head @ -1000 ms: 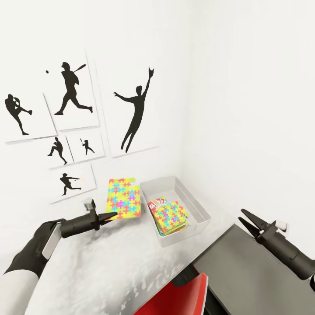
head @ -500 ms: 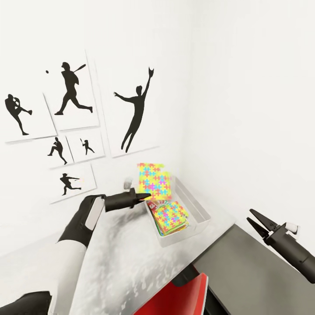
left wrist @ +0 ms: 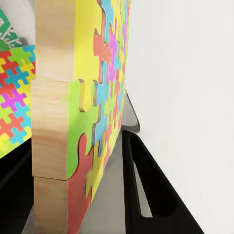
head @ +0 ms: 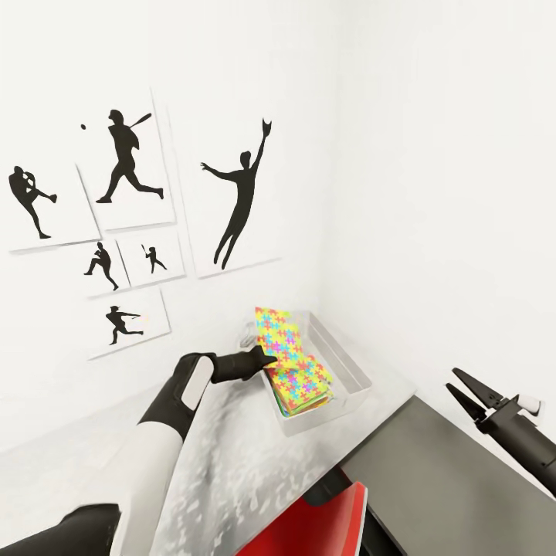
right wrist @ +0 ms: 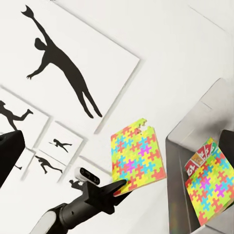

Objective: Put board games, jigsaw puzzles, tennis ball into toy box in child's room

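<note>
We hold the bright multicoloured jigsaw puzzle sheet (head: 279, 337) in our left tool (head: 265, 357), which is clamped on its near edge; in the left wrist view the two dark fingers (left wrist: 146, 195) sit on either side of the sheet (left wrist: 92, 112). It is tilted, leaning over the left rim of the shallow light-grey tray-like toy box (head: 349, 363) at the far right of the pale marbled worktop (head: 224, 463). We judge the tilt lets it slide down onto what already lies inside.

The sheet is thin, its face a patchwork of yellow, pink, blue, green and orange interlocked pieces (the edge seen from the left wrist is pale wood-coloured), with an uneven outline. Below it in the box lies a second colourful jigsaw sheet (head: 303, 386); the right wrist view shows a printed board game box (right wrist: 199, 157) tucked under it.

Our right tool (head: 468, 392) hangs at the right, near a dark-grey cabinet top (head: 432, 479), its fingers spread and carrying nothing.
</note>
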You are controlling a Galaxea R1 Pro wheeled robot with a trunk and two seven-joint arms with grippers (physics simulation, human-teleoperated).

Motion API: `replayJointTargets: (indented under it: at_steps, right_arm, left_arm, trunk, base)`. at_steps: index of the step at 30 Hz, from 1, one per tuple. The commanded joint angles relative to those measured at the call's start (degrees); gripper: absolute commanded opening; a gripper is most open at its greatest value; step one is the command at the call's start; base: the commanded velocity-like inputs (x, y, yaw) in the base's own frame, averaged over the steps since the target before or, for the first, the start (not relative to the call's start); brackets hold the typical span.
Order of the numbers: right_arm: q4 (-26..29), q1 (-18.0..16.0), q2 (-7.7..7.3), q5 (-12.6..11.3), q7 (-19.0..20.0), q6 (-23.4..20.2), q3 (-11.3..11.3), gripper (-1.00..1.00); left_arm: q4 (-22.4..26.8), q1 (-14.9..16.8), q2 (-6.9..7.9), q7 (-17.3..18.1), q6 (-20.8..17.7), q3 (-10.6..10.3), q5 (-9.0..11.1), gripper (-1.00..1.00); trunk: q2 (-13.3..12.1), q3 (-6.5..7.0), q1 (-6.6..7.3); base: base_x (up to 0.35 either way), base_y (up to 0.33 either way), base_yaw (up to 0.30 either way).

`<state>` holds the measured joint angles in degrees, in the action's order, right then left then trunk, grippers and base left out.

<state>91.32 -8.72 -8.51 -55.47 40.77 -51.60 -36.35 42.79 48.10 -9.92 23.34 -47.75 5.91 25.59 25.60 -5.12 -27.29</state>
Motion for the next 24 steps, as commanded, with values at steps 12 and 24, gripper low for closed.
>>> replayJointTargets:
  at_steps: [12, 24]
  right_arm:
    - [0.1, -0.1, 0.06, -0.2, 0.2, -0.5, -0.1, 1.00]
    - [0.1, -0.1, 0.22, 0.1, 0.2, -0.4, 0.2, 1.00]
  left_arm:
    - [-0.5, 0.2, -0.08, 0.4, 0.1, -1.1, 4.2, -1.00]
    - [-0.7, 0.2, -0.08, 0.1, 8.2, -20.0, 23.5, -1.00]
  trunk:
    - [0.1, -0.72, -0.03]
    - [0.1, -1.83, -0.03]
  base:
    - [0.000, 0.000, 0.000]
    - [0.000, 0.000, 0.000]
